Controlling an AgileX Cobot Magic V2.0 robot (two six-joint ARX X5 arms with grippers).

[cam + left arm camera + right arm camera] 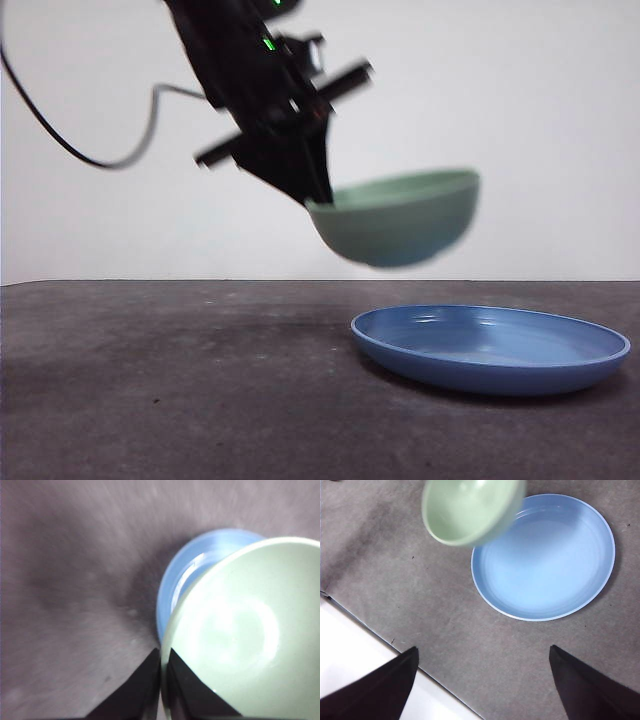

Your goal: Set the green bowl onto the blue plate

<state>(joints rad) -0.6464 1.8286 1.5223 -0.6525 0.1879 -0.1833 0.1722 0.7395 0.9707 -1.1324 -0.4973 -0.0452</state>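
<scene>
My left gripper [318,200] is shut on the rim of the green bowl [400,217] and holds it in the air, tilted, above the left part of the blue plate [490,346]. In the left wrist view the jaws [161,667] pinch the bowl's rim [240,635], with the plate [192,572] partly hidden beneath it. My right gripper [482,680] is open and empty, high above the table; its view shows the plate [550,560] and the blurred bowl [467,510] over the plate's edge.
The dark grey table top [170,380] stretches left of the plate. A black cable [80,150] hangs behind the left arm. The table's edge and a white floor [350,645] show in the right wrist view.
</scene>
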